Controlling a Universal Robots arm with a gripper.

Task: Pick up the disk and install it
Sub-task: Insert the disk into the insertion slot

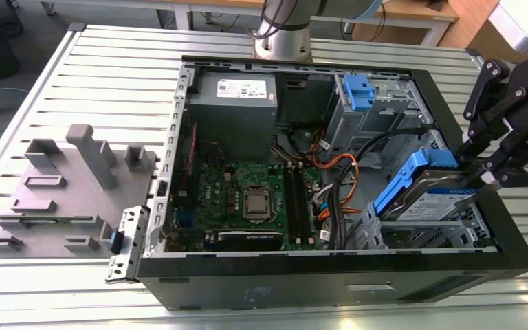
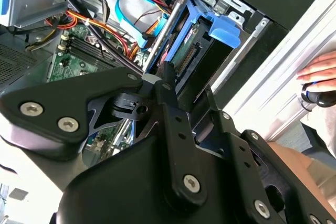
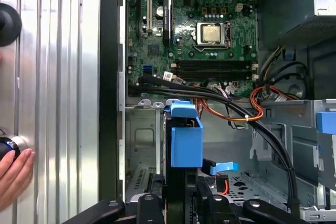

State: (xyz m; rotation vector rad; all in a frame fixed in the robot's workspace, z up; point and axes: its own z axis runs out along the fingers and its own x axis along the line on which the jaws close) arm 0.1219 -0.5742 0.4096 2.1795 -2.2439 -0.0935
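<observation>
Tilt is shown by the disk (image 1: 434,199): it is held slanted over the drive cage (image 1: 429,237) in the corner of the open computer case (image 1: 337,271) at the exterior view's right. It is not yet seated flat. One blue side rail (image 1: 397,189) is turned toward the motherboard (image 1: 255,199).

The disk's long axis is judged to run from the gripper (image 1: 484,175) inward, toward the case's middle. In the first wrist view the disk (image 3: 186,145) is seen edge-on, straight out from the gripper (image 3: 178,192), with its blue end tab (image 3: 182,109) farthest away. The gripper is judged to be clamped on the disk's near end, from the exterior view's right. In the second wrist view a fingertip (image 2: 152,80) is pressed against the disk's edge.

Bundled cables (image 1: 337,185) are strung just beside the cage. A person's hand (image 3: 13,174) is rested on the slatted table (image 1: 62,289) outside the case.
</observation>
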